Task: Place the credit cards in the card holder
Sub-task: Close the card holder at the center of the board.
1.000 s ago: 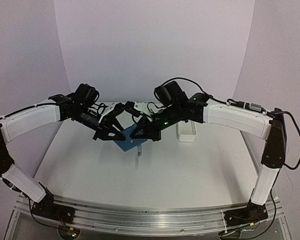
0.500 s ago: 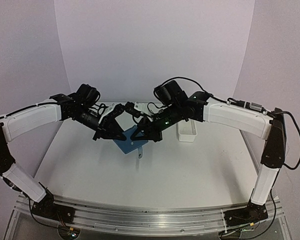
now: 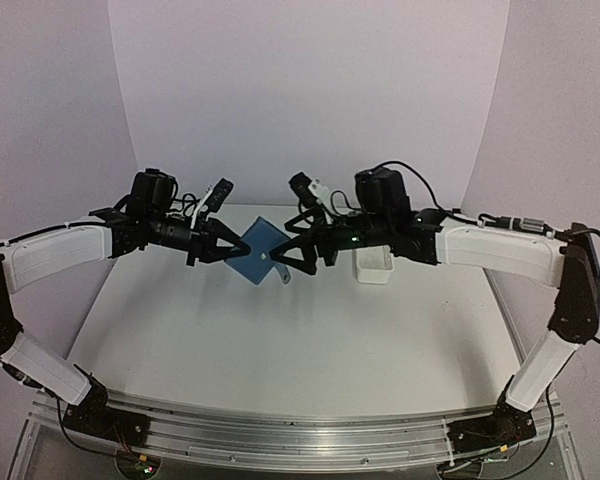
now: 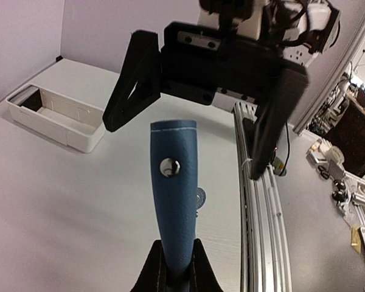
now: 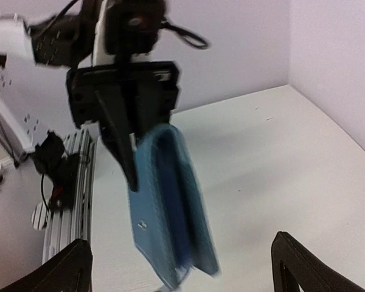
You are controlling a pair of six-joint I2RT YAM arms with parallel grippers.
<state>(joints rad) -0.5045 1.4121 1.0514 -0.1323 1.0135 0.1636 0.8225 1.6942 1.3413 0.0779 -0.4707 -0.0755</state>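
Where the two arms meet above the far half of the table (image 3: 310, 350), the card holder (image 3: 261, 248) hangs folded in the air, lifted off the white top; the left fingers (image 3: 232, 250) are closed tight on its edge at 9 o'clock, pinching the dark-blue cover between them, and the left wrist view shows the holder edge-on, running straight away from that grip; its snap tab (image 3: 279, 275) dangles from the lower edge at 5 o'clock; the right fingers (image 3: 293, 250) stand at the holder's 3 o'clock, spread wide and holding nothing; in the left wrist view one of them lies to each side of the holder's free edge, just beside it, though whether either tip touches it cannot be told; the right wrist view, blurred, shows open air between its own two fingertips and the hanging holder; a white tray (image 3: 374, 268) sits on the table at 3 o'clock of the holder, under the right arm and well apart from the holder; toward 6 o'clock the white table top runs on to the metal rail (image 3: 280, 432) at the near edge.
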